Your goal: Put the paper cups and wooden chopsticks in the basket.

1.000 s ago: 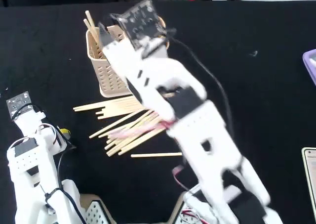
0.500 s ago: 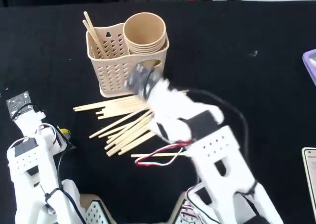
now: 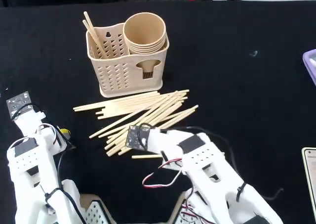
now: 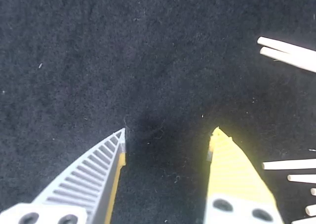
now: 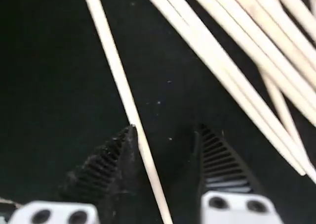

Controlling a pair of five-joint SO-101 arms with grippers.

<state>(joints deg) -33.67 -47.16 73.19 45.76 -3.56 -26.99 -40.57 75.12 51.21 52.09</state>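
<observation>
The basket [image 3: 126, 70] stood upright with the stacked paper cups [image 3: 144, 32] in one compartment and a few chopsticks [image 3: 94, 30] leaning in the other. The loose wooden chopsticks [image 3: 148, 116] lay fanned on the black table [image 3: 247, 110] just in front of the basket, with one stray chopstick [image 5: 112, 61] beyond them, farther from the basket.

The right gripper [image 5: 165, 132] hung low with its jaws apart and the stray stick running between them along one finger, not yet pinched. The left gripper [image 4: 168, 132] was spread wide over bare cloth, holding nothing, well off to the basket's side.

A chopstick looked light, stiff and smooth, apt to roll or pivot. Pinching near mid-length would probably keep it level.
</observation>
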